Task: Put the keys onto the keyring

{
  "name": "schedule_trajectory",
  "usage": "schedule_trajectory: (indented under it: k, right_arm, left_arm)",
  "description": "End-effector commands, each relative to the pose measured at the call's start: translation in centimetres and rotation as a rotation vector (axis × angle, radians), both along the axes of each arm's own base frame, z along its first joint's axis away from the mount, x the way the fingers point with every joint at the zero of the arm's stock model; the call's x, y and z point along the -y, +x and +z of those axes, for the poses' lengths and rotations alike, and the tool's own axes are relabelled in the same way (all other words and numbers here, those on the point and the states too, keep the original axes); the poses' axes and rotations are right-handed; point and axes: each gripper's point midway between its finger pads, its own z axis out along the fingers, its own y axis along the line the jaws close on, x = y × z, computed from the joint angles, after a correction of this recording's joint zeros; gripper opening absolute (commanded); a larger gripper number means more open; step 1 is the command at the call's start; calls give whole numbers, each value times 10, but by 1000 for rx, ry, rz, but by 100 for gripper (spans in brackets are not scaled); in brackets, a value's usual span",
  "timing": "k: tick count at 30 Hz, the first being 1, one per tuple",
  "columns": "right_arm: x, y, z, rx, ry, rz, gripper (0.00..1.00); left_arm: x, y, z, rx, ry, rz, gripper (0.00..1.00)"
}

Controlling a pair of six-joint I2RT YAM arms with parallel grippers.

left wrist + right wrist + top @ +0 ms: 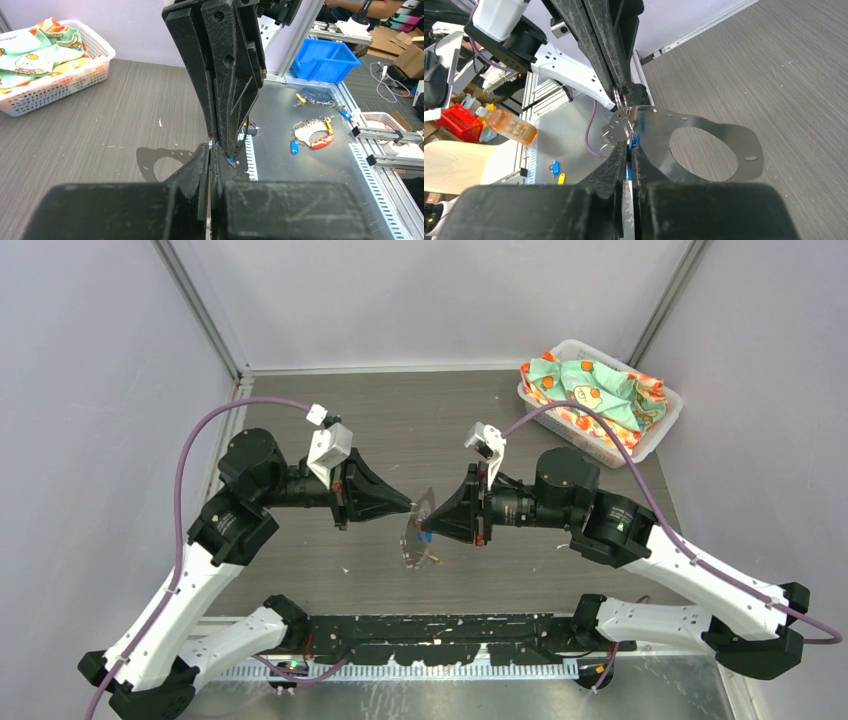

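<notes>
The keyring [412,546] is a flat grey metal loop with a large oval opening, held in the air mid-table between both grippers. It also shows in the right wrist view [724,150] and the left wrist view [148,161]. My left gripper [408,506] [210,150] is shut on a thin silver edge at the keyring's top, where small wire rings [622,104] sit. My right gripper [424,530] [629,145] is shut on the blue-headed key [629,167], its tip right at those wire rings, tip to tip with the left fingers [606,60]. The yellow-orange key shows in the top view.
A white basket [652,430] [60,82] of patterned cloth stands at the table's back right. Past the table's near edge, a metal bench carries loose key bunches [312,135], a blue bin [325,60] and an orange bottle [506,125].
</notes>
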Motion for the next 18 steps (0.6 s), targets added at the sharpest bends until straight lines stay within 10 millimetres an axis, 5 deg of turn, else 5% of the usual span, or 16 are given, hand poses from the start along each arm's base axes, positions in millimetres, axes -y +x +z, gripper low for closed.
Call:
schedule_trajectory:
  k: [1,6,9,18]
  right_arm:
    - [-1,-6,0,-29,-31,36,12]
    - [10,-1,15,37,-76,0,39]
    - [21,3,34,122,-63,-30,47]
    - [14,4,71,285,24,12,49]
  left_arm:
    - [-2,-4,27,104,-75,-2,0]
    - [-3,-7,26,106,-71,-19,0]
    - [-3,-10,24,101,-65,-34,0]
    - [-3,-12,22,89,-58,-50,0]
